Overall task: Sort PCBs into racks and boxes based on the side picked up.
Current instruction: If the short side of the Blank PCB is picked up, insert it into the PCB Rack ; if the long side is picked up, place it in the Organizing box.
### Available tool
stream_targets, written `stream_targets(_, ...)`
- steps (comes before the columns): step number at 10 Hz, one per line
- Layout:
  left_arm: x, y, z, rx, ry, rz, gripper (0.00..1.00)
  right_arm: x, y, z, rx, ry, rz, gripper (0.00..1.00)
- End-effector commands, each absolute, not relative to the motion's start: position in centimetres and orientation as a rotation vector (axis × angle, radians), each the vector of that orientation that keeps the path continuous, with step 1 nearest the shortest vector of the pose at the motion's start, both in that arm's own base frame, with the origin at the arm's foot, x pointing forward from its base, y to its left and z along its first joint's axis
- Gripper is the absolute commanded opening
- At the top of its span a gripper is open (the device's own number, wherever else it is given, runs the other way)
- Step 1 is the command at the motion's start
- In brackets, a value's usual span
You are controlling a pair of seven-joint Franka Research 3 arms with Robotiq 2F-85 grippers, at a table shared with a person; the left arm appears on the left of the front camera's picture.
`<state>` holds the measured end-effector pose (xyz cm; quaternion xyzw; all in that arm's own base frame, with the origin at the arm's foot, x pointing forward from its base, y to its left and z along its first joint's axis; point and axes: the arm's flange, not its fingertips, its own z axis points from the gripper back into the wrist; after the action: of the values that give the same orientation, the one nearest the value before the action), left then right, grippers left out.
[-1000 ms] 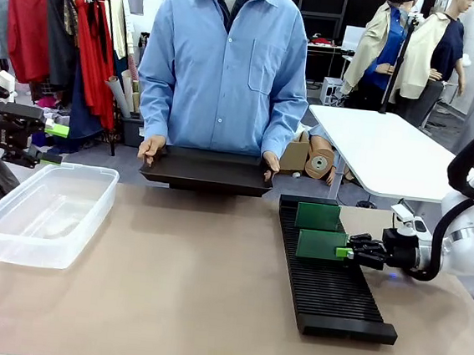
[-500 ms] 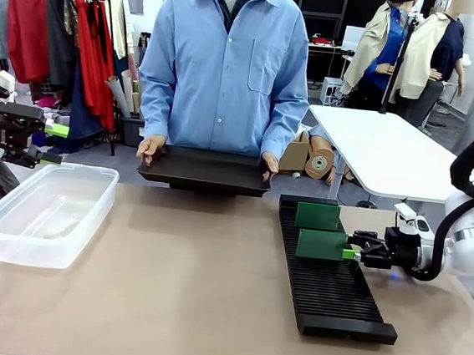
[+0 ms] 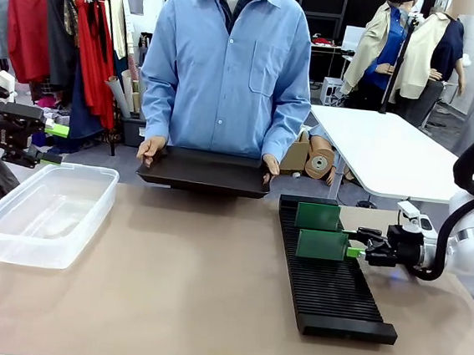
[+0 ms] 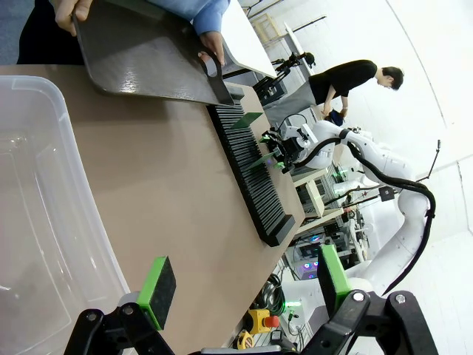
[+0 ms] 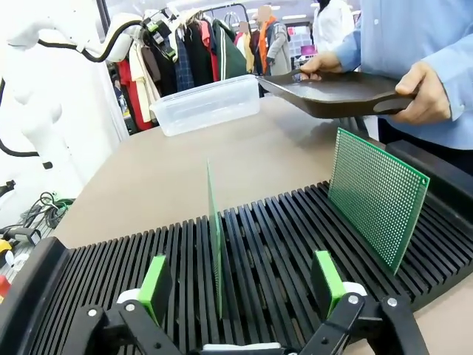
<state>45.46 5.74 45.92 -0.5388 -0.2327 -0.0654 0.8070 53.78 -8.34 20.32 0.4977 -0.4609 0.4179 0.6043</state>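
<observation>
Since the right pincer point(image 5: 236, 292) sits spread wide around the near PCB point(image 5: 215, 240), upright in the rack point(image 3: 328, 274) at right, a sideways nudge might tip it.

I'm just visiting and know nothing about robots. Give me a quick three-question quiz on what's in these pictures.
1. How many PCBs stand in the black rack?
2. True or false: the clear tub has a PCB in it.
3. What is the person holding? A) a black tray B) a PCB C) the tub

Key:
1. Two, both upright.
2. False, no board lies in it.
3. A, with both hands.
</observation>
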Motion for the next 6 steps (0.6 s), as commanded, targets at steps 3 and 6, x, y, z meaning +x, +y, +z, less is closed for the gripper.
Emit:
stream_targets(3, 45.3, 5.7, 46.0, -1.156, -0.5, -0.142, 1.0, 53.8, -8.3, 20.3, 1.152, -1.067, 0.967, 1.0)
stream_targets(6, 45.3, 5.7, 46.0, -1.156, -0.5, -0.142, 1.0, 53.8, -8.3, 20.3, 1.152, -1.067, 0.967, 1.0)
